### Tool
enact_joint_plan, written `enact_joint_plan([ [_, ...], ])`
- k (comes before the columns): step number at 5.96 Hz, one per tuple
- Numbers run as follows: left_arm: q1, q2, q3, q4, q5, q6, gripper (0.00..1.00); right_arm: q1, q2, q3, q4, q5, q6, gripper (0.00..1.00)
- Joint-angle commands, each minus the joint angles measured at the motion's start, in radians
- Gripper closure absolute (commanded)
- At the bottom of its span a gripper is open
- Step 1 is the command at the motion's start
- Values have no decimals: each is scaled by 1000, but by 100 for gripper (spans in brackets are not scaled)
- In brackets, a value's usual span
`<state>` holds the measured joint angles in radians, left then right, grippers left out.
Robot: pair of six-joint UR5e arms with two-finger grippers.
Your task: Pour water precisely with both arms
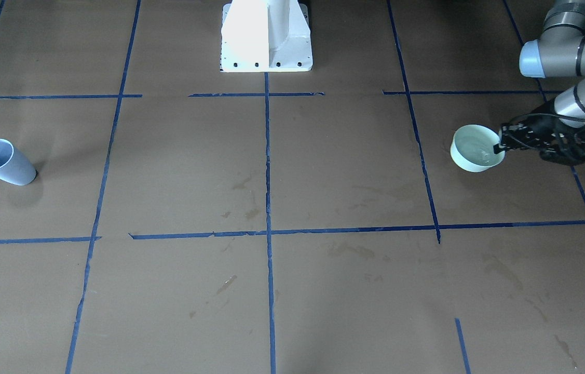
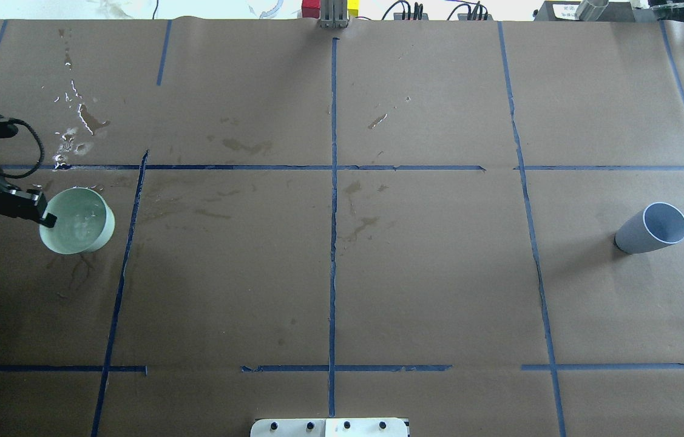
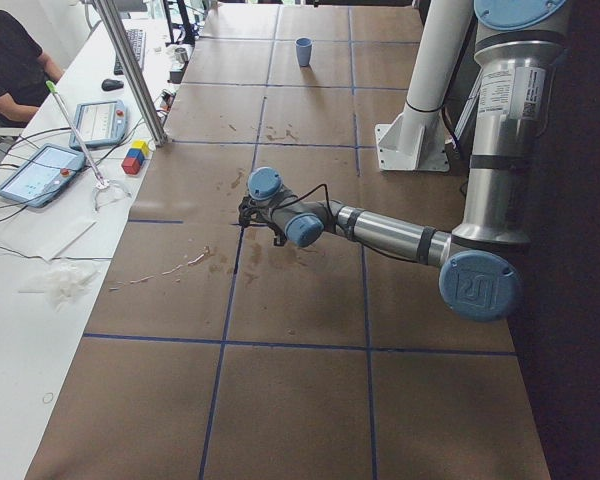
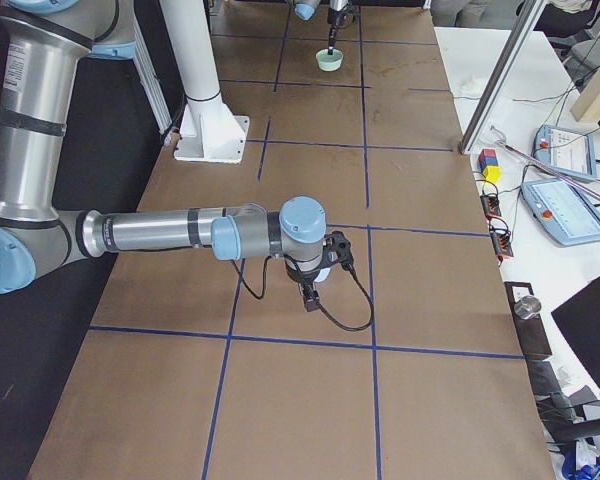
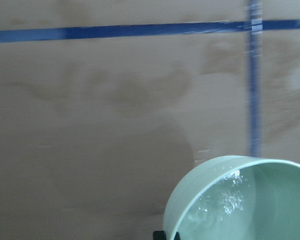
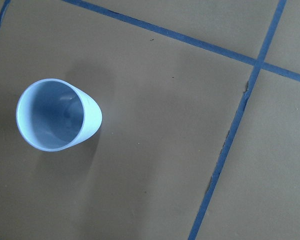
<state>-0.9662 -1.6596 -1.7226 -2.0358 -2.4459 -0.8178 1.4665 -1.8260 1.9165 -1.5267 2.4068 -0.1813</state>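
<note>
Left gripper [image 1: 503, 144] pinches the mint bowl [image 1: 466, 165] by its rim.
The water [image 2: 77, 220] lies in that bowl, right at its fingertips. The right gripper [image 4: 310, 290] hangs over the blue cup [image 6: 57, 122], well apart from the left gripper; its jaws are spread wide.

Silver-grey tubular arms [image 3: 390, 232], light blue joint caps [image 3: 480, 285], black cabled left tool [image 2: 45, 217], white bolted pedestal [image 1: 266, 47]
</note>
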Motion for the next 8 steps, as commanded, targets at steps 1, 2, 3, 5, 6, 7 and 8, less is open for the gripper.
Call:
enact_joint_plan([
  [1, 169, -170, -14, 8, 55, -291, 100, 0, -2, -1, 0, 0, 8, 0],
  [2, 243, -252, 0, 50, 95, -363, 100, 0, -2, -1, 0, 0, 11, 0],
  [3, 321, -382, 11, 194, 204, -379, 100, 0, -2, 1, 0, 0, 13, 0],
  [5, 377, -566, 122, 318, 271, -380, 100, 0, -18, 7, 14, -9, -1, 0],
  [6, 385, -641, 215, 310, 283, -394, 100, 0, -19, 6, 28, -8, 6, 0],
  [7, 409, -673, 257, 293, 315, -403, 100, 0, -21, 7, 30, 0, 12, 0],
  [8, 415, -674, 258, 292, 321, -403, 100, 0, -21, 7, 31, 2, 11, 0],
])
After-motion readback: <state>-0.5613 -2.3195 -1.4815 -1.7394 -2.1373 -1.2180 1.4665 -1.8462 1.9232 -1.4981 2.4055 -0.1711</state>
